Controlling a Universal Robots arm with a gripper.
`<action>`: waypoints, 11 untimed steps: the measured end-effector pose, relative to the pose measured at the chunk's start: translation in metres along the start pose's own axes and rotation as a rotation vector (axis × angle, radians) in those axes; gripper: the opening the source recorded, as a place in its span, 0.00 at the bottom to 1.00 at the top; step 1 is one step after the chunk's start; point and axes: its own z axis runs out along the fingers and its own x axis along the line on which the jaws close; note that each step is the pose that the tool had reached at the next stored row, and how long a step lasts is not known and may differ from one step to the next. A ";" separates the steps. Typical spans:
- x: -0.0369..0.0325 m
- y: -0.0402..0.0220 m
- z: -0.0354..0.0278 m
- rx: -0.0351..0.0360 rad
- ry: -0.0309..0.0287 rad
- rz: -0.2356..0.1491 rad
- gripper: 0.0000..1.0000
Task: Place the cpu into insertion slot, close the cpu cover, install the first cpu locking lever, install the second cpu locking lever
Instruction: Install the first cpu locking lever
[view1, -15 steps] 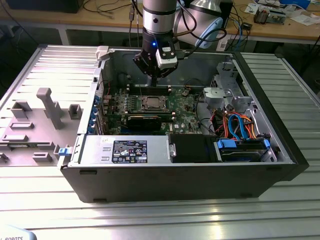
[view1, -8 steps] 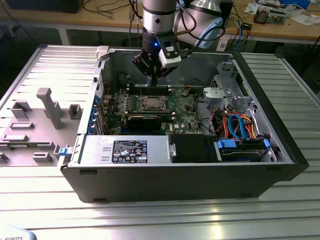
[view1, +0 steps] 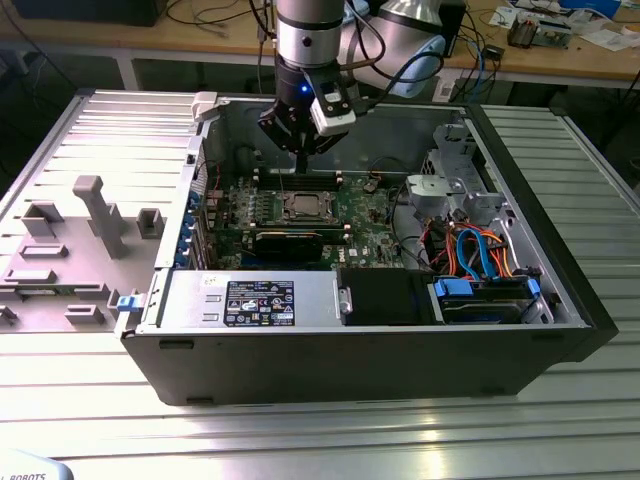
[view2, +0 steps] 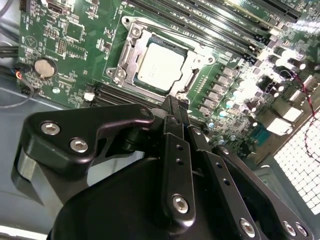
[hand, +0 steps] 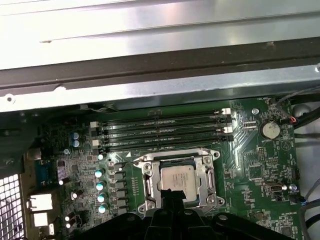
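In the exterior view the arm is cut off at the top edge. Its hand (view1: 300, 152) hangs in the upper middle over the open computer case (view1: 350, 360), fingers drawn together on nothing. Just below it the cpu (view1: 304, 209) sits in the insertion slot (view1: 287, 203), too small for detail. The case lies on a slatted metal table (view1: 300, 440), and a cluttered wooden table (view1: 560, 62) runs behind.

In the second wrist view the cpu cover (view2: 129, 55) lies flat, framing the cpu. The hand's black body hides the near board.

In the first wrist view the hand covers the slot's near edge, and the levers are hard to make out.
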 end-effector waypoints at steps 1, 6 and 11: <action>0.0006 -0.0001 0.0002 -0.0003 0.0001 -0.010 0.11; 0.0008 -0.0001 0.0005 0.0003 0.0016 -0.118 0.11; 0.0055 -0.0006 0.0006 0.0003 0.0017 -0.144 0.11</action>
